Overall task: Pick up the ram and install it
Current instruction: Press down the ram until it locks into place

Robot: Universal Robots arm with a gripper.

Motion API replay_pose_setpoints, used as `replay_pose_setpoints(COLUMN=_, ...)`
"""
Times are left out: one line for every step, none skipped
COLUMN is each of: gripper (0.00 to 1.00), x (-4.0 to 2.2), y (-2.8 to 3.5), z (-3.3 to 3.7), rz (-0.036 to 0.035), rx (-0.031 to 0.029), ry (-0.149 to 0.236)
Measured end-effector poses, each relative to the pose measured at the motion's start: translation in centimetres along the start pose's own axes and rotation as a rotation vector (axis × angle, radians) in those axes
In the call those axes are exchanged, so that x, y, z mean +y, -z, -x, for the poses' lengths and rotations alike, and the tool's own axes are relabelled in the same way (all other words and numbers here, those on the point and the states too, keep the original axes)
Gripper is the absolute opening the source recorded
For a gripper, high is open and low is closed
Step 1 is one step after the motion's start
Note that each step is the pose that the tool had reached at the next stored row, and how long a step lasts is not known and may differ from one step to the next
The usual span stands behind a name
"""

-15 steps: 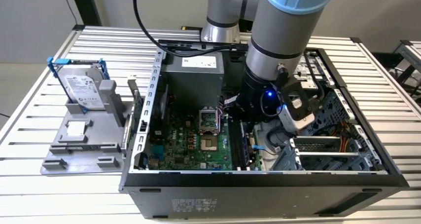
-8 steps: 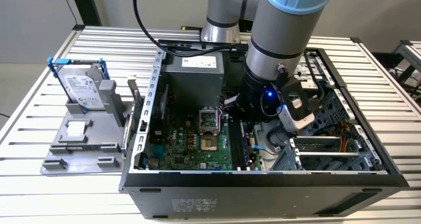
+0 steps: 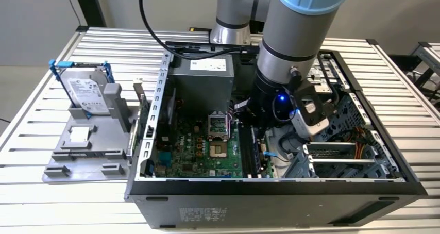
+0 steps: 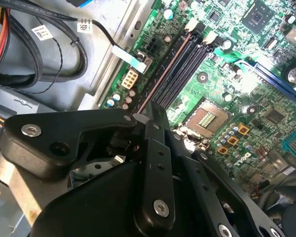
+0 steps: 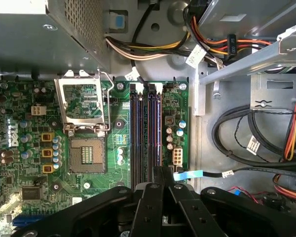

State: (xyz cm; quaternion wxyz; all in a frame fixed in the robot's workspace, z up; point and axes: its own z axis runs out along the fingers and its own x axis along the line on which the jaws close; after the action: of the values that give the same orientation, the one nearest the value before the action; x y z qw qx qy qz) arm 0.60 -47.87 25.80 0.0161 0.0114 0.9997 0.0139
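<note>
My gripper (image 3: 253,133) is down inside the open computer case (image 3: 275,185), over the motherboard's black memory slots (image 5: 138,128). The ram (image 4: 163,74) shows edge-on as a thin long stick running out from between the black fingers (image 4: 155,148). It lies in line with the slot nearest the case's metal wall, right at it or just above; whether it is seated I cannot tell. In the first wrist view the ram (image 5: 157,128) follows that same slot up from my gripper (image 5: 162,170). My gripper (image 4: 148,116) is shut on the ram.
The open CPU socket (image 5: 86,148) lies beside the slots. Cable bundles (image 5: 246,143) and a drive cage (image 3: 337,156) crowd the other side. Outside the case, a grey holder (image 3: 103,169) carries a hard drive in a blue frame (image 3: 86,92) and a small silver chip (image 3: 80,135).
</note>
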Motion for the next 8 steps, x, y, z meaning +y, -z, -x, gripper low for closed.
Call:
replay_pose_setpoints(gripper=0.00, x=0.00, y=0.00, z=0.00, rz=0.0002, rx=0.0002, ry=0.007)
replay_pose_setpoints(gripper=0.00, x=0.00, y=0.00, z=0.00, rz=0.0004, rx=0.0004, ry=0.014)
replay_pose_setpoints(gripper=0.00, x=0.00, y=0.00, z=0.00, rz=0.0006, rx=0.0006, ry=0.022)
replay_pose_setpoints(gripper=0.00, x=0.00, y=0.01, z=0.00, rz=0.0009, rx=0.0010, ry=0.033)
replay_pose_setpoints(gripper=0.00, x=0.00, y=0.01, z=0.00, rz=0.0013, rx=0.0013, ry=0.046)
replay_pose_setpoints(gripper=0.00, x=0.00, y=0.01, z=0.00, rz=0.0018, rx=0.0018, ry=0.062)
replay_pose_setpoints(gripper=0.00, x=0.00, y=0.00, z=0.00, rz=0.0024, rx=0.0022, ry=0.078)
replay_pose_setpoints(gripper=0.00, x=0.00, y=0.00, z=0.00, rz=0.0029, rx=0.0026, ry=0.094)
